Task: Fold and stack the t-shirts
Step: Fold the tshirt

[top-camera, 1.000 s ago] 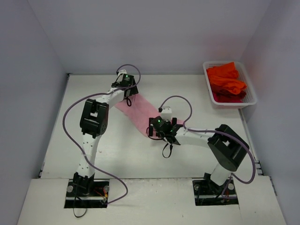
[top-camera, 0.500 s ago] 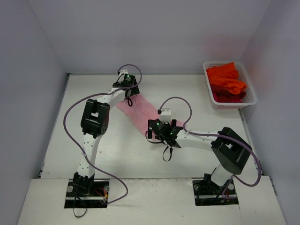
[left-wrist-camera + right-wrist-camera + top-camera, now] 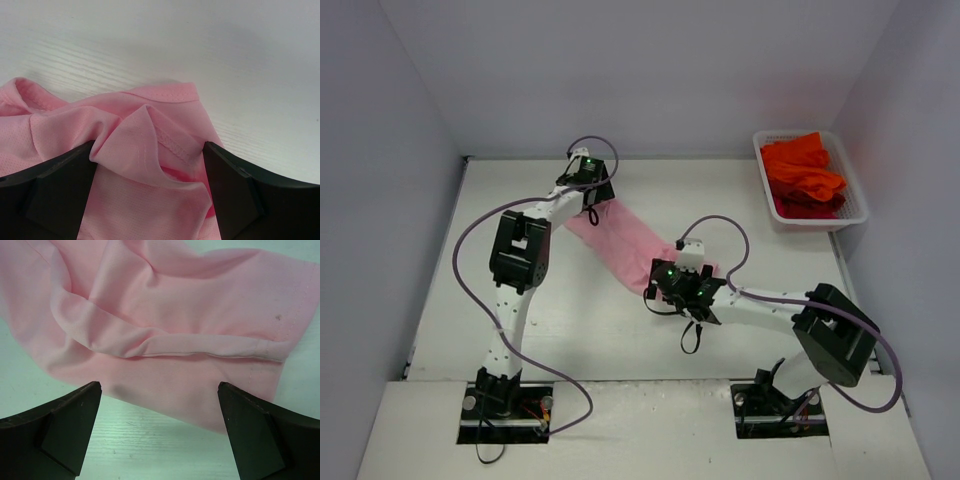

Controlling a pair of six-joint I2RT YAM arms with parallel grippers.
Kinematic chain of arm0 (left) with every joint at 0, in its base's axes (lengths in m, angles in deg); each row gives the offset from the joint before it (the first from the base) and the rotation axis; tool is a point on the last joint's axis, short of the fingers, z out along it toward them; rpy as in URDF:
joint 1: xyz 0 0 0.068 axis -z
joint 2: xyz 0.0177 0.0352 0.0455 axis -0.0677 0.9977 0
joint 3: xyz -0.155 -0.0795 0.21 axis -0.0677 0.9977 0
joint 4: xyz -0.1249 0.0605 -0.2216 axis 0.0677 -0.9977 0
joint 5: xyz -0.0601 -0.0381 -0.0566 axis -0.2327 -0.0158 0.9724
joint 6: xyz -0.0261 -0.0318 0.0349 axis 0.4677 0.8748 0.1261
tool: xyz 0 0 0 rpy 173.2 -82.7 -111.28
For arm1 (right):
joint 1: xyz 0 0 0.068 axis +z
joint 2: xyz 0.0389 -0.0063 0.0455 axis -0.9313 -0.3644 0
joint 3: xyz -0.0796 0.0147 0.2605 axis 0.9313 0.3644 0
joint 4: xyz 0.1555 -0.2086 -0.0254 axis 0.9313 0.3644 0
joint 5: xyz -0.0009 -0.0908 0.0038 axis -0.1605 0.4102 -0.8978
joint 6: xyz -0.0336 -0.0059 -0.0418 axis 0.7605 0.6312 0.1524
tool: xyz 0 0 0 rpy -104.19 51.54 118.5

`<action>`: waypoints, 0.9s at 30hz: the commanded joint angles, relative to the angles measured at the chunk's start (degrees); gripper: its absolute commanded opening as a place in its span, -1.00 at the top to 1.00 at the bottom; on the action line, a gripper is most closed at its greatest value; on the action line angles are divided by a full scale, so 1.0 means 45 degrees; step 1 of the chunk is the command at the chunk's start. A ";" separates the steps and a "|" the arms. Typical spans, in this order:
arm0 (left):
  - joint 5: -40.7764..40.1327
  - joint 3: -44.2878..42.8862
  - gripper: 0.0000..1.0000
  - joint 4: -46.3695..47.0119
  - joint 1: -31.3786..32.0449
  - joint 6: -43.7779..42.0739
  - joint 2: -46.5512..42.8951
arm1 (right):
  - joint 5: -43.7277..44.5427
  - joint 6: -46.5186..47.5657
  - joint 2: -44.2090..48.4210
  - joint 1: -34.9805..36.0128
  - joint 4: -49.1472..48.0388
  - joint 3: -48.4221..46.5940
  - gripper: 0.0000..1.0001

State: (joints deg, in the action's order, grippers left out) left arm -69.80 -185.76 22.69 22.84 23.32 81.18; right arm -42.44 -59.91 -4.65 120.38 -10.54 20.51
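A light pink t-shirt [image 3: 625, 240] lies crumpled in a diagonal strip across the middle of the table. My left gripper [image 3: 592, 203] stands open over its far left end. In the left wrist view a bunched fold of the pink t-shirt [image 3: 135, 130] sits between the wide jaws of the left gripper [image 3: 150, 147]. My right gripper [image 3: 662, 290] is open at the shirt's near right end. In the right wrist view the right gripper [image 3: 159, 386] hovers over bare table at the edge of the pink t-shirt [image 3: 175, 300], holding nothing. Orange-red t-shirts [image 3: 802, 170] are piled in the basket.
A white mesh basket [image 3: 820, 226] stands at the table's back right corner, against the right wall. Walls close in the left, back and right sides. Purple cables loop off both arms above the table.
The right arm has drawn its gripper nearer and to the right, off the shirt's near end. The pink shirt now lies a little longer. The left gripper has hardly moved.
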 commanded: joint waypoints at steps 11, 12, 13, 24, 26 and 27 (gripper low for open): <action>0.0207 0.0068 -0.63 -0.0451 -0.0444 -0.0136 -0.1075 | 0.0454 -0.1599 0.0213 0.0278 -0.0412 0.0769 -1.00; 0.0188 0.0029 -0.63 -0.0451 -0.0444 -0.0156 -0.1095 | 0.0474 -0.1639 0.0273 0.0375 -0.0432 0.0828 -1.00; 0.0227 -0.0010 -0.63 -0.0470 -0.0463 -0.0175 -0.1076 | 0.0474 -0.1698 0.0331 0.0434 -0.0432 0.0925 -1.00; 0.0227 -0.0303 -0.63 -0.0607 -0.0522 -0.0254 -0.0939 | 0.0454 -0.2577 0.0078 0.1898 -0.0374 0.1044 -1.00; 0.0246 -0.0245 -0.63 -0.0549 -0.0522 -0.0234 -0.0919 | 0.0455 -0.2850 -0.0039 0.2211 -0.0315 0.0985 -1.00; 0.0246 -0.0244 -0.63 -0.0529 -0.0541 -0.0234 -0.0919 | 0.0474 -0.2947 -0.0059 0.2328 -0.0237 0.0966 -1.00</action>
State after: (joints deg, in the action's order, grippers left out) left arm -69.08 -185.69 22.17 21.16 22.60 81.01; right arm -40.50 -68.70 -4.81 129.19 -12.40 25.01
